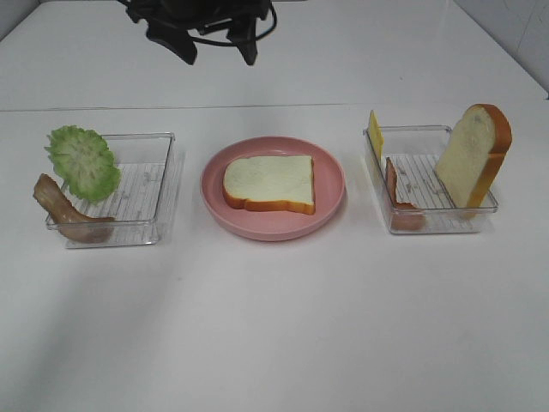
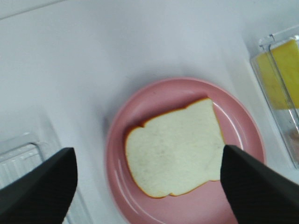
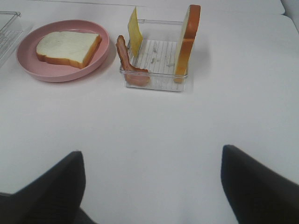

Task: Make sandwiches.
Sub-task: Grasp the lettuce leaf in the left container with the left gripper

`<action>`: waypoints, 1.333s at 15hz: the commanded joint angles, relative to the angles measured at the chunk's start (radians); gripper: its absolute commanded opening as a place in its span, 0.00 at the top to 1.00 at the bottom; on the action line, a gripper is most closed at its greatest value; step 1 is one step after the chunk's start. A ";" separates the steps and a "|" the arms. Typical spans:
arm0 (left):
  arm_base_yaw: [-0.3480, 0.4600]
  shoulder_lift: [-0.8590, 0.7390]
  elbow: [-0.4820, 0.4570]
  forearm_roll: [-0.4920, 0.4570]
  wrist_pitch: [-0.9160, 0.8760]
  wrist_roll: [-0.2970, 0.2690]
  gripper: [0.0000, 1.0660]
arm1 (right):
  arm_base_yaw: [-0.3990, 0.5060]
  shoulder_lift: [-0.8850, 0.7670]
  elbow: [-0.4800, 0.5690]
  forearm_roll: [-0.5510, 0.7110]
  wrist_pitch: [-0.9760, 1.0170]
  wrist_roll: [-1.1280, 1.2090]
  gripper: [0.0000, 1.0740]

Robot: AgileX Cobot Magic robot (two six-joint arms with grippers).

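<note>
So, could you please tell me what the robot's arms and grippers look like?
The left gripper and right gripper both have matte black, wedge-shaped fingers; the left ones look finely textured. The high view shows an arm as black hardware with looping black cables. No markings visible.
</note>
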 commanded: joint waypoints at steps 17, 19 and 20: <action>0.312 -0.188 0.464 0.127 0.033 -0.005 0.26 | -0.004 -0.016 -0.001 0.005 -0.009 -0.009 0.29; 0.312 -0.137 0.464 0.127 0.024 -0.005 0.26 | -0.004 -0.016 -0.001 0.005 -0.009 -0.009 0.29; 0.312 -0.092 0.464 0.145 0.009 -0.005 0.26 | -0.004 -0.016 -0.001 0.005 -0.009 -0.009 0.29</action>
